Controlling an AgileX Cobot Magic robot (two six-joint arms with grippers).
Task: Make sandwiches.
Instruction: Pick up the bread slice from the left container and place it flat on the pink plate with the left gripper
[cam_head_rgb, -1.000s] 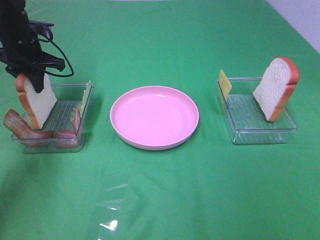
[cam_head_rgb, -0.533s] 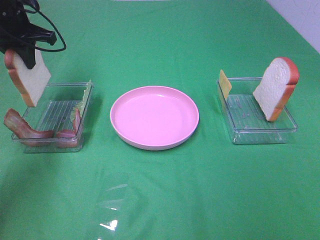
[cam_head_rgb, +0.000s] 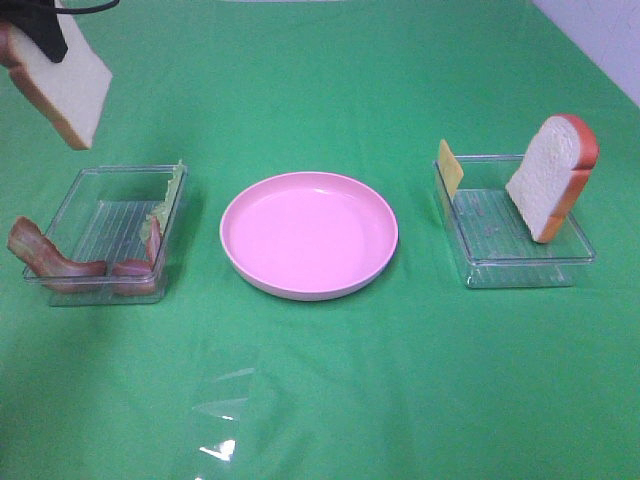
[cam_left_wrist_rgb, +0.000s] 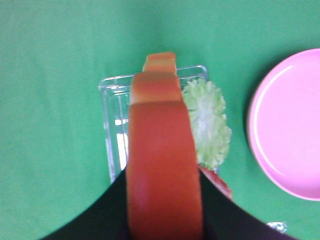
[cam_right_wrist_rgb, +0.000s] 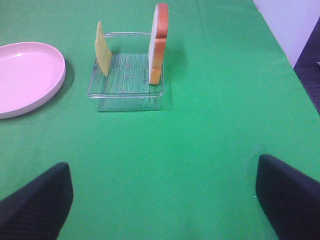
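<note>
You have a matt green counter cloth (cam_head_rgb: 320, 400); trays (cam_head_rgb: 520, 272) clear glossy ribbed plastic; plate (cam_head_rgb: 308, 290) smooth, slight sheen; bread slice (cam_head_rgb: 65, 85) face porous, crust smooth.

Green tablecloth (cam_head_rgb: 330, 400) — white wall (cam_head_rgb: 610, 25) (far corner)

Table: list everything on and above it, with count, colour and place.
cloth: 1, green, under everything.
plate: 1, pink, centre.
trays: 2, clear; left tray and right tray flank plate.
bread: 2, white, orange-brown crust; one held above left tray, one leaning in right tray.
cheese: 1, yellow, right tray's left wall.
lettuce: 1, pale green, left tray's right wall.
bacon: 2 strips, red-brown, left tray's front.
left hand: black, shut on bread.
right hand: black, open, empty.
</note>
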